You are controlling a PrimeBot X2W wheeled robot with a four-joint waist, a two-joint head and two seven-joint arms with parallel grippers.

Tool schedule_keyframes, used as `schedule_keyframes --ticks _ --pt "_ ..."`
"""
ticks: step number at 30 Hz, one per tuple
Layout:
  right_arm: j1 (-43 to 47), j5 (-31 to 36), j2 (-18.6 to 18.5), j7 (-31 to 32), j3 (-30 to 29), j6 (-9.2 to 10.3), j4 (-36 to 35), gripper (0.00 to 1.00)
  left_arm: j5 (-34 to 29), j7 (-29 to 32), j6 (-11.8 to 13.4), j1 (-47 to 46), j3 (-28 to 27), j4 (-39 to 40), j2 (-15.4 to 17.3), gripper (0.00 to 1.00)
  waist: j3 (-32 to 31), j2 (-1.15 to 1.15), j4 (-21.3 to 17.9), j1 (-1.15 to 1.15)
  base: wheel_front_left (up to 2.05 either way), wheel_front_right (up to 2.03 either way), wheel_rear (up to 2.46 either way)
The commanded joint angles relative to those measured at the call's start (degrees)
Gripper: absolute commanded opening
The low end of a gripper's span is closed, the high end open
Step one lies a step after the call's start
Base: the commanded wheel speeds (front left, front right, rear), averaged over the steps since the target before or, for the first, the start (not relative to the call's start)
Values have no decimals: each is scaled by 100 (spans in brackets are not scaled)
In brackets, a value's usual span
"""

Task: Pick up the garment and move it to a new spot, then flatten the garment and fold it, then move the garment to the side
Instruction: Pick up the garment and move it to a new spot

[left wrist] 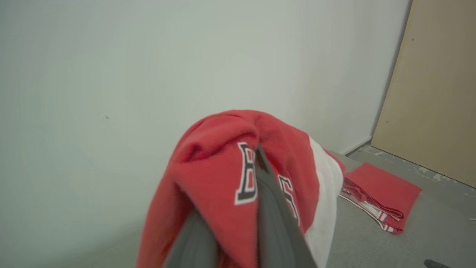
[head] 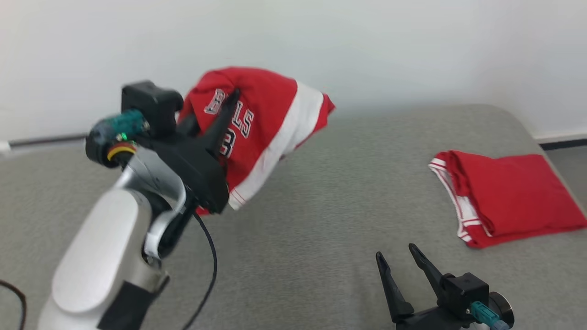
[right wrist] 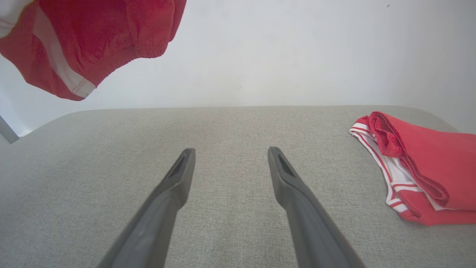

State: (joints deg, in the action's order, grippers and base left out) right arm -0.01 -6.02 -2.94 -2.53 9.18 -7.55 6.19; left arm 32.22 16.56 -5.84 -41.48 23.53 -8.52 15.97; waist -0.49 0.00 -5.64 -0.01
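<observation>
Pick-and-move step: garment airborne, not yet placed.
Left gripper [head: 215, 120] clamped on the red jersey [head: 270, 119], bunched at upper left above the grey table [head: 298, 229]. Right gripper [head: 396, 251] at lower right, wide open, empty. Next, likely: lower onto bare centre, release.

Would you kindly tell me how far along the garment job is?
Done: the red-and-white lettered jersey is off the grey fabric surface, pinched in the left end effector. In hand: it hangs bunched in the air, not yet set down. Left: placing, flattening, folding, moving aside. The right end effector is open and empty; a folded red garment with white trim lies at the right.
</observation>
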Motion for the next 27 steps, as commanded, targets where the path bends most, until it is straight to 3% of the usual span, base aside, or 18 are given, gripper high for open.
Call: schedule_keyframes --ticks 1,6,12,13,14,15,16,21,27 --pt "3 -16 10 3 23 13 -31 100 -99 -96 90 190 26 42 -18 0 61 0 -763 1 0 0 0" --pt "-29 -44 9 22 76 13 -45 100 -102 -407 289 875 227 -109 -296 0 273 0 -1172 1 0 0 0" --pt "-128 -67 12 -43 145 13 -58 100 -420 -821 387 1396 623 -875 -465 0 522 0 -1483 1 0 0 0" --pt "-137 -82 11 -58 155 13 -44 100 -458 -878 397 1436 674 -1038 -486 5 545 0 -1511 1 0 0 0" --pt "-139 -102 11 -60 160 13 -30 100 -536 -932 399 1455 739 -1184 -498 27 566 0 -1532 1 0 0 0" --pt "-141 -103 11 -65 162 13 -14 100 -595 -1007 404 1462 795 -1292 -519 72 575 0 -1541 1 0 0 0" --pt "-147 -104 11 -82 161 13 -1 100 -630 -1041 425 1494 838 -1426 -543 100 580 0 -1545 1 0 0 0" --pt "-91 -108 11 -112 95 13 59 100 -675 -1296 473 1615 909 -1669 -628 100 549 0 -1421 1 0 0 0" --pt "9 -45 10 -81 38 13 54 100 -592 -1674 520 1938 857 -1305 -551 100 395 0 -1053 1 0 0 0"
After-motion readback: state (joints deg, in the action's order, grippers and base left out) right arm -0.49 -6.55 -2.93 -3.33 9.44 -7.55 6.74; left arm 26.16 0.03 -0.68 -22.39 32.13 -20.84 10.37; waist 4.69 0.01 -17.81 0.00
